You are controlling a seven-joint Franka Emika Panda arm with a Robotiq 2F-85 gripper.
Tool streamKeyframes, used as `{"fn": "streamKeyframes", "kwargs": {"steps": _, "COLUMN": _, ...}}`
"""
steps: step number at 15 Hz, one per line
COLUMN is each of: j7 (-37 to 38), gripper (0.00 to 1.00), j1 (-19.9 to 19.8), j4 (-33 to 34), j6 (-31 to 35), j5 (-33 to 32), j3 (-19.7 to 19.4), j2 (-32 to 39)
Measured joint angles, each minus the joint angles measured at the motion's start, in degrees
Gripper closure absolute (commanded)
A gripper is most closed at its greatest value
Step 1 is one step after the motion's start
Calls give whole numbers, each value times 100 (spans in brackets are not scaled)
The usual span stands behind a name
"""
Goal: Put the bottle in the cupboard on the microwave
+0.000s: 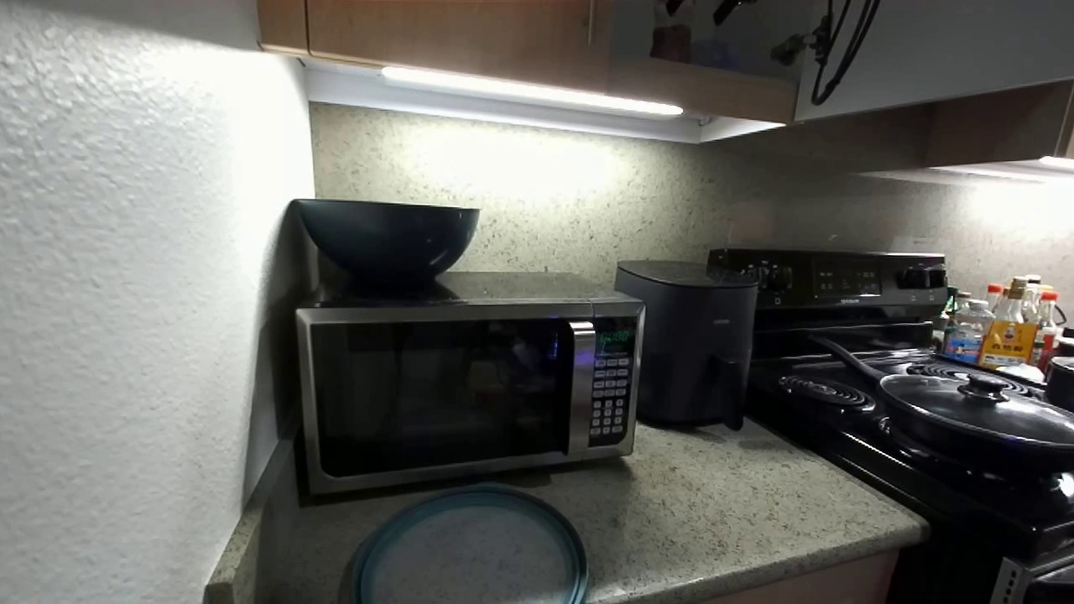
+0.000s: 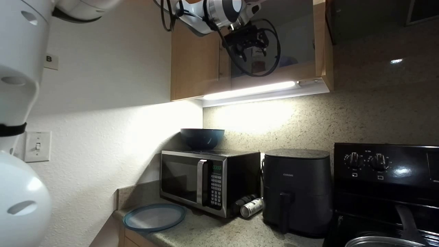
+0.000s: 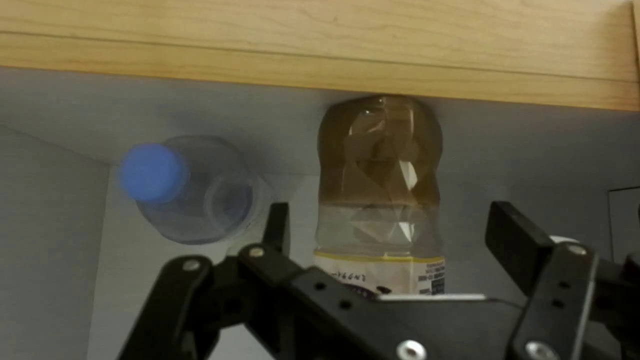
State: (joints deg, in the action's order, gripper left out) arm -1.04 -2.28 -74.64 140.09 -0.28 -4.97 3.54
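The hand [image 2: 254,56] is up at the open section of the cupboard [image 2: 200,68], fingers [image 3: 278,227] spread wide. Inside, close to the front edge, the bottle [image 3: 382,150] stands upright; amber lower body in plain sight, label partly hidden behind the hand. In the wrist view, which is upside down, it shows b/w the two fingertips w/ a visible gap each side; how far in the tips reach, can't tell. A clear blue-capped bottle [image 3: 197,190] is in the same compartment, off to one side & apart from it.

Light strip [image 2: 250,91] is lit along the cupboard's underside. Below, the microwave [image 1: 436,394] is on the tabletop [image 1: 755,486], door closed, green display digits too small to read for sure. A dk blue bowl [image 1: 382,239] rests on top, toward the wall. Blk air fryer [image 1: 688,344] is just beside the microwave; in an exterior view a can [image 2: 252,207] lies on its side b/w the two. Round blue-rimmed tray [image 1: 474,549] is in front of the microwave. Stove [image 1: 814,424] comes after the air fryer, w/ a lidded pan [image 1: 982,419] on it & a cluster of colourful bottles [image 1: 1011,327] behind. White arm [image 2: 24,61] shows at far left in an exterior view.
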Motion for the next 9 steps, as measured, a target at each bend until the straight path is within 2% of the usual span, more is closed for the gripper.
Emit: {"fn": "streamKeyframes", "kwargs": {"steps": 9, "j7": -1216, "gripper": 0, "j1": 11, "j4": 141, "j6": 460, "j5": 750, "j3": 48, "j2": 230}}
